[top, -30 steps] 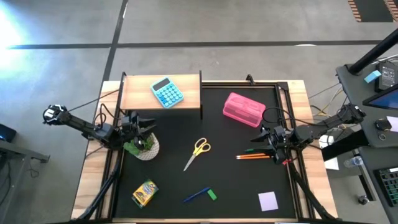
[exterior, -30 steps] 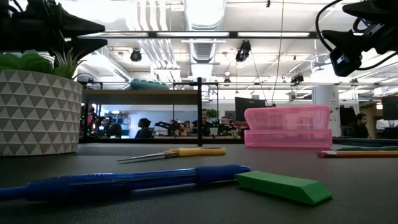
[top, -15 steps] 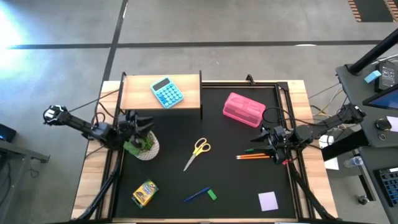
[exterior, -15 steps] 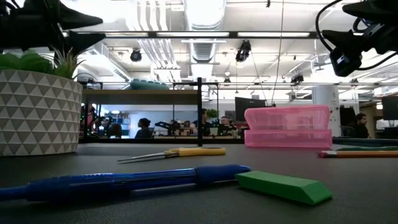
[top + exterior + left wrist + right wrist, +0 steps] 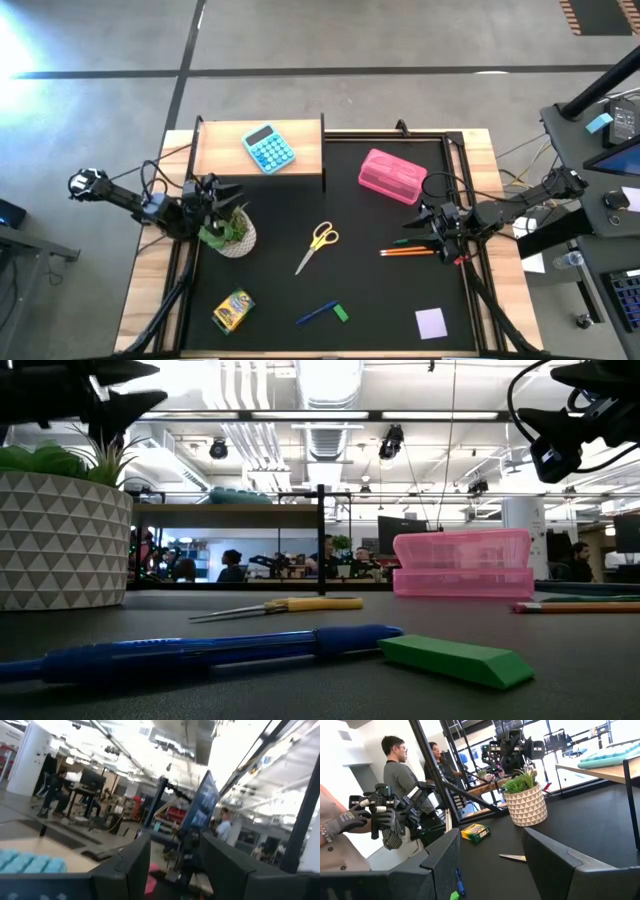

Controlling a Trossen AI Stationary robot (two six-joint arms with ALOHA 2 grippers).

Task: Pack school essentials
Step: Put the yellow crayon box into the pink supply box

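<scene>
Right tool (image 5: 432,236) hovered over the right edge of the black desk (image 5: 400,300), fingers spread wide, nothing held. Orange and green pencils (image 5: 407,248) lay just beside it toward desk centre, long axes running left-right, roughly in line with the tool's reach. Likely first pick for the right arm; a wrist turn looked needed to close across them. Left tool (image 5: 218,193) hung above the green potted plant in a white patterned pot (image 5: 232,234), part open, empty, well apart from the stationery.
</scene>
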